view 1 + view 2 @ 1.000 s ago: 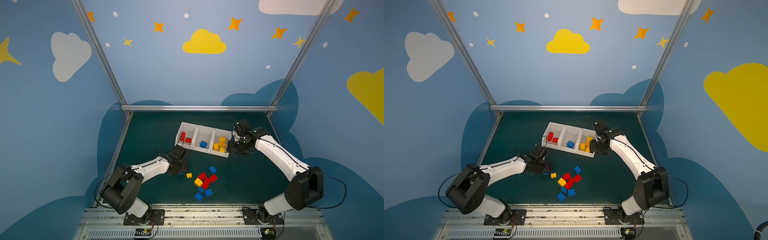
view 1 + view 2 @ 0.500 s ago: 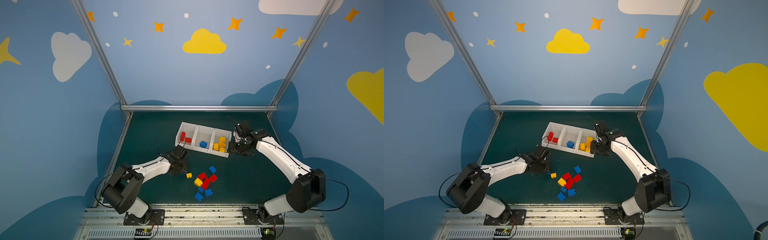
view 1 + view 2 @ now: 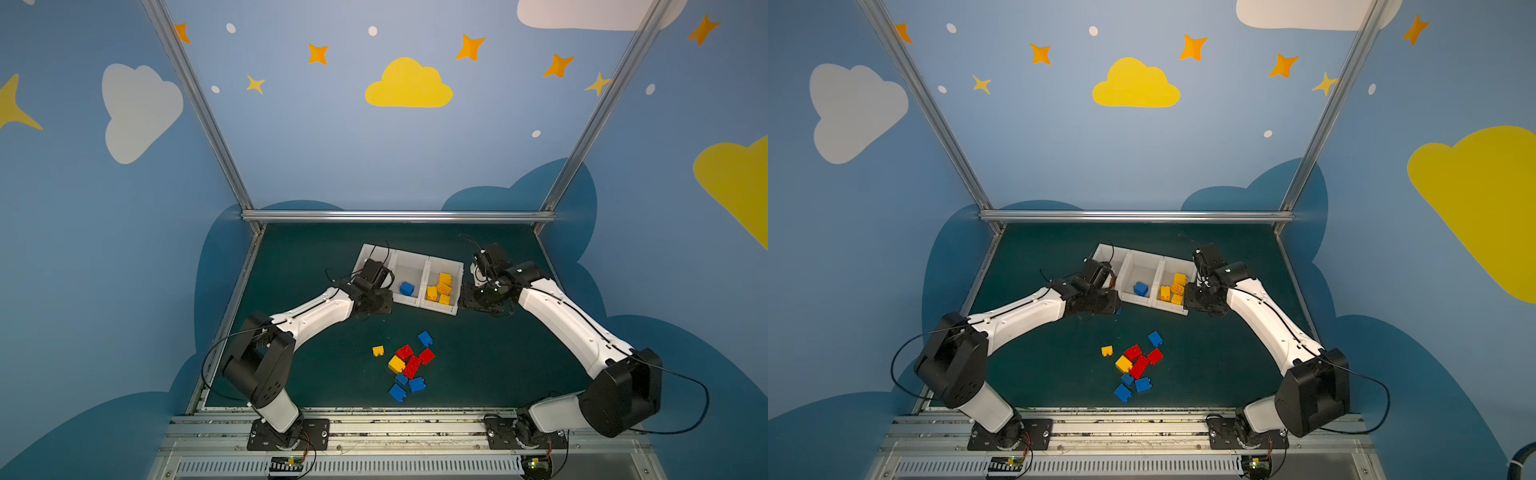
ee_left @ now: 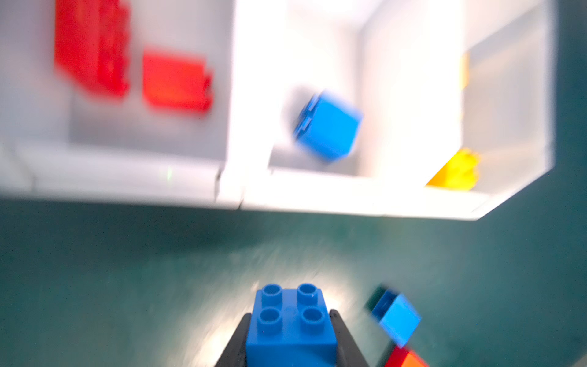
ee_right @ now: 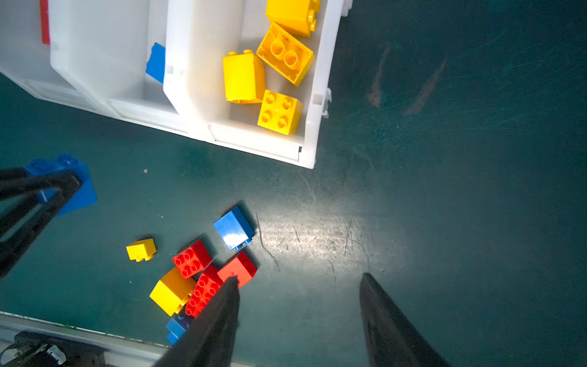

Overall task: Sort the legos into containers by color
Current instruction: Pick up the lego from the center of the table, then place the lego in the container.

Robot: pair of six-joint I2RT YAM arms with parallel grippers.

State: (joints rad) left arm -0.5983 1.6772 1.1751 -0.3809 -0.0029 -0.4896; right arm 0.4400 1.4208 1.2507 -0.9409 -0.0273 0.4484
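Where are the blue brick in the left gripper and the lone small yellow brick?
held blue brick (image 4: 290, 313), left wrist view, studded top.
small yellow brick (image 5: 141, 249), right wrist view, upper face.

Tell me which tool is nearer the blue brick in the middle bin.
Left. The left tool, gripping another blue brick, is just in front of the middle bin; the right tool hangs open past the yellow bin.

Blue walls (image 3: 332, 158) with clouds (image 3: 408, 85) and stars (image 3: 318, 53); dark green floor (image 3: 307, 257).
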